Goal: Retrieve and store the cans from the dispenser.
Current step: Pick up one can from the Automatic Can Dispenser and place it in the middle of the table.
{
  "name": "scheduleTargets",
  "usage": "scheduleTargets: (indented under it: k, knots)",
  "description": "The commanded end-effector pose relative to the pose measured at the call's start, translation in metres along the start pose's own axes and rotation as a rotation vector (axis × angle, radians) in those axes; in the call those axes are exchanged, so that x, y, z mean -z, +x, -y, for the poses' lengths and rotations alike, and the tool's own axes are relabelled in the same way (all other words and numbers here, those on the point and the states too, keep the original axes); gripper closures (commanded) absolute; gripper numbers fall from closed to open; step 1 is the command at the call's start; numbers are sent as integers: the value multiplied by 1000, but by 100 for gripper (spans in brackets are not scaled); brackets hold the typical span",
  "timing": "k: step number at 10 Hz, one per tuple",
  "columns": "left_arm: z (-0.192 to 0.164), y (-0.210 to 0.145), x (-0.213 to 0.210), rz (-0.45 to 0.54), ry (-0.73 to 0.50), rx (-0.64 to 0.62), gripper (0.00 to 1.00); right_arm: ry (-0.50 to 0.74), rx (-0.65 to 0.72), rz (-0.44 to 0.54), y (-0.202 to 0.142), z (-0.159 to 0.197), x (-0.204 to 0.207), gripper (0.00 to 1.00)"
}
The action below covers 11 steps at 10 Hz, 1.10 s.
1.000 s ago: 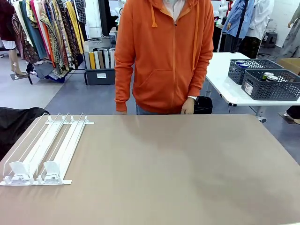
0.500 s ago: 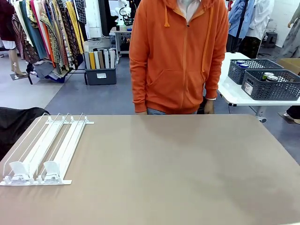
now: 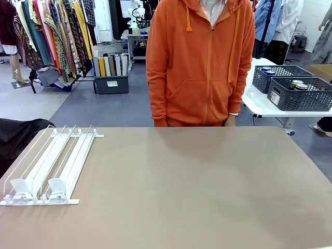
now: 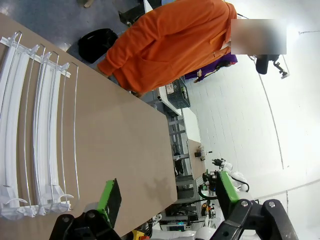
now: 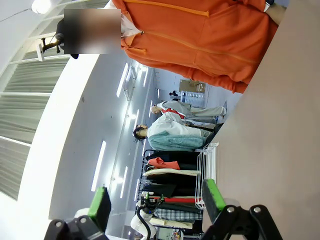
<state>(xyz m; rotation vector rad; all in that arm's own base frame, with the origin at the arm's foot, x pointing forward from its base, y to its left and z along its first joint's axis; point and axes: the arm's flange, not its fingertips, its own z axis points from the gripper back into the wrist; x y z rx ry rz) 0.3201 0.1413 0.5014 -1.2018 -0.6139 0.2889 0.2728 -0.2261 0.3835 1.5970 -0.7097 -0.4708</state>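
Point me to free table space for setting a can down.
Bare brown table from the dispenser's right rail across to the right edge, and up to the person at the far edge. The near-left corner is taken by the dispenser.

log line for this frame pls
dispenser: no cans on rails | left hand: open, holding nothing | right hand: open, holding nothing | person: standing at far table edge
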Motion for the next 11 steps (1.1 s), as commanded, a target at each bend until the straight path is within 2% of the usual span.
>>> scheduleTargets:
  k: [1, 11]
  knots:
    - [1, 1, 1, 9, -22, 13, 0, 2, 13, -9, -1, -5, -1, 0]
    - [1, 1, 1, 9, -22, 13, 0, 2, 13, -9, -1, -5, -1, 0]
